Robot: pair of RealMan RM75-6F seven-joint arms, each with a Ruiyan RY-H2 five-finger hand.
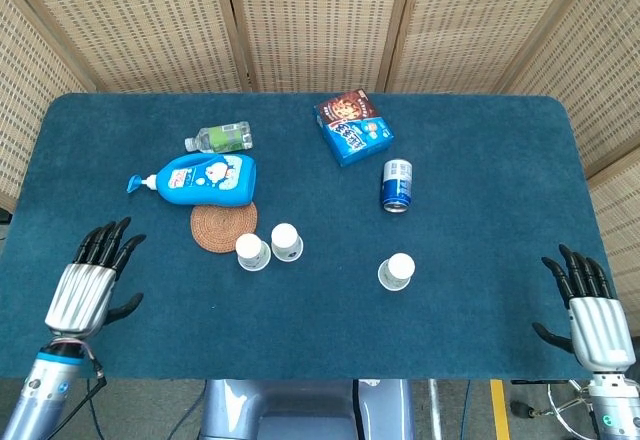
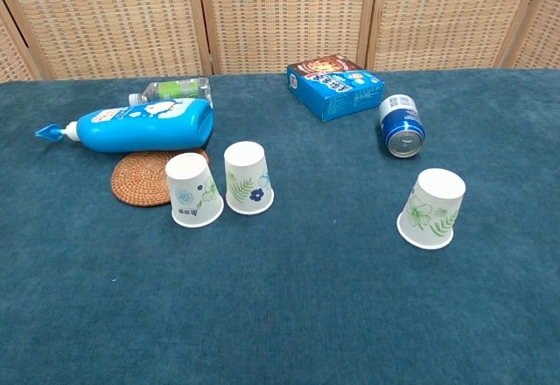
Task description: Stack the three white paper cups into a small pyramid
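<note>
While both robot hands hang at the near edge of a dark blue counter [image 1: 480,290], three white paper cups stand upside down on it, none stacked. The left hand [image 1: 88,282] is at the near left corner, fingers spread, holding nothing; the right hand [image 1: 590,305] is at the near right corner, likewise spread and holding nothing. Two cups stand side by side, touching or nearly so, near the middle-left: the left cup [image 2: 193,191] and the middle cup [image 2: 248,178]. The third cup [image 2: 433,209] stands well apart to the right. A round woven coaster [image 2: 144,178] lies just beside the left cup, with a blue lotion bottle [image 2: 140,127] lying on its side behind it and a small clear bottle [image 2: 171,92] beyond. Farther back lie a blue snack box [image 2: 335,87] and a tipped blue can [image 2: 401,126].
</note>
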